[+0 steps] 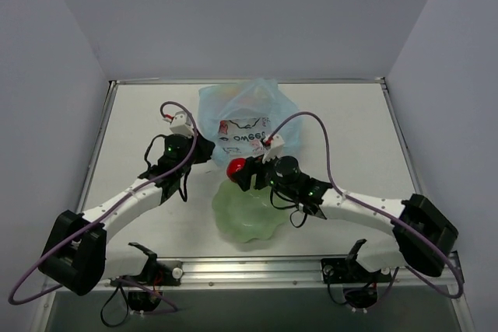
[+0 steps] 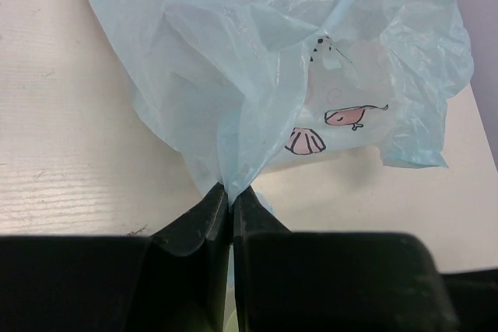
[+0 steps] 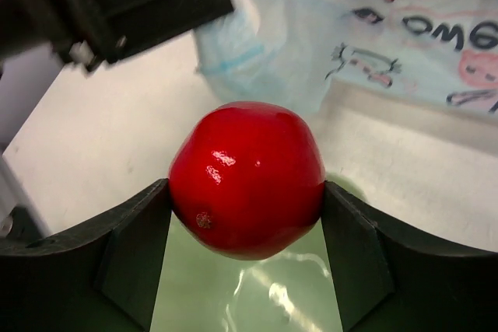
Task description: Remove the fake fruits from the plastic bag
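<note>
**Red apple held over the bowl rim, ready to be put down**

The right end effector (image 3: 246,200) is clenched on a red apple (image 3: 247,176), with one finger on each side of it. The apple hangs just over the far rim of the pale green bowl (image 1: 250,227), on the side that faces the bag. I judge that the step in hand is the carrying of one fruit from the bag to the bowl. The next move, as I see it, calls for a short travel toward the middle of the bowl, a little lowering, and then a release. The apple is round and glossy, so it may roll if it is dropped from too high.

The left end effector (image 2: 231,201) is beyond the bowl and to its left. It is closed tightly on a gathered fold of the plastic bag (image 2: 257,60). The bag lies crumpled on the desk (image 1: 132,145) just behind the bowl, with its printed patch upward. The other fake fruits do not show clearly, and I cannot tell how many are inside.

The left arm stands close to the far left of the bowl, so there is little room on that side. The purple cable (image 1: 311,118) of the right arm arches behind the bowl, above the edge of the bag
</note>
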You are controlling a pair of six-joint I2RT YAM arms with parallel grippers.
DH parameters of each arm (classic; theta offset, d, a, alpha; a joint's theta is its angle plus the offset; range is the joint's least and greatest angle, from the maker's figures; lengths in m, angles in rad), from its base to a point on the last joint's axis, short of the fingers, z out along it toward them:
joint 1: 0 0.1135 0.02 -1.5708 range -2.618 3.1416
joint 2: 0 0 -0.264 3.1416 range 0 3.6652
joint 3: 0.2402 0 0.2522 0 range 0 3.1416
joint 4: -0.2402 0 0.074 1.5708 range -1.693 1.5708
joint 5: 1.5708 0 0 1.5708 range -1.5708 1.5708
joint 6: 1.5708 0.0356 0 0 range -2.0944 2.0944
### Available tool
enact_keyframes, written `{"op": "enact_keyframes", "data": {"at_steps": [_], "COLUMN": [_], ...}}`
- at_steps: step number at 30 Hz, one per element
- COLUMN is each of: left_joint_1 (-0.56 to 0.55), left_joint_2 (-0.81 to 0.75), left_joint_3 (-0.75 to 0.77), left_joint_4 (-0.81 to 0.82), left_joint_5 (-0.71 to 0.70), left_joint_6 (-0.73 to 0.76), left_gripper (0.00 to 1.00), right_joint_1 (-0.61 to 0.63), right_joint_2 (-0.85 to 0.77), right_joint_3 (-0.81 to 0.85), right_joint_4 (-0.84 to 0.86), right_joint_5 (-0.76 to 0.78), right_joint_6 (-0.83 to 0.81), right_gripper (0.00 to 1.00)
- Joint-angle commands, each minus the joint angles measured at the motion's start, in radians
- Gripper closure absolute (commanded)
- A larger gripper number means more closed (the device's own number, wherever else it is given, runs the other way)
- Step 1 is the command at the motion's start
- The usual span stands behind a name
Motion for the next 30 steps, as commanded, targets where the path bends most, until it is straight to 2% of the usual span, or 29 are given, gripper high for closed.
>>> {"op": "enact_keyframes", "data": {"at_steps": [1,4,7,8,9,12,14,19,21,22,23,27,30], "left_joint_1": [0.009,0.009,0.012,0.012,0.012,0.012,0.013,0.012,0.013,0.014,0.012,0.012,0.009], "left_joint_2": [-0.042,-0.062,-0.084,-0.100,-0.110,-0.150,-0.168,-0.183,-0.180,-0.180,-0.179,-0.161,-0.142], "left_joint_3": [0.058,0.046,0.026,0.022,0.013,-0.007,-0.017,-0.050,-0.060,-0.065,-0.071,-0.077,-0.076], "left_joint_4": [-0.002,-0.014,-0.025,-0.033,-0.040,-0.079,-0.102,-0.108,-0.100,-0.096,-0.094,-0.073,-0.059], "left_joint_5": [0.016,0.015,0.012,0.007,-0.002,-0.028,-0.028,-0.070,-0.076,-0.076,-0.084,-0.093,-0.093], "left_joint_6": [-0.020,-0.024,-0.029,-0.027,-0.026,-0.006,0.000,0.002,-0.003,-0.004,-0.004,-0.027,-0.027], "left_gripper": [0.98,0.98,0.98,0.98,0.98,0.98,0.98,0.98,0.98,0.98,0.98,0.98,0.98], "right_joint_1": [0.039,0.055,0.094,0.111,0.125,0.160,0.165,0.163,0.160,0.159,0.150,0.128,0.102], "right_joint_2": [-0.164,-0.223,-0.221,-0.218,-0.214,-0.198,-0.192,-0.127,-0.044,-0.005,0.033,0.279,0.383], "right_joint_3": [-0.093,-0.160,-0.164,-0.160,-0.155,-0.114,-0.083,0.009,0.070,0.092,0.115,0.275,0.348], "right_joint_4": [-0.063,-0.096,-0.124,-0.130,-0.144,-0.181,-0.184,-0.172,-0.135,-0.117,-0.086,0.000,0.075], "right_joint_5": [0.058,0.079,0.074,0.079,0.089,0.111,0.114,0.192,0.299,0.300,0.356,0.462,0.499], "right_joint_6": [0.011,0.043,0.048,0.043,0.028,0.003,-0.009,-0.050,-0.052,-0.052,-0.049,-0.041,-0.030], "right_gripper": [0.57,0.56,0.49,0.44,0.31,0.15,0.14,0.25,0.44,0.54,0.69,0.81,0.81]}}
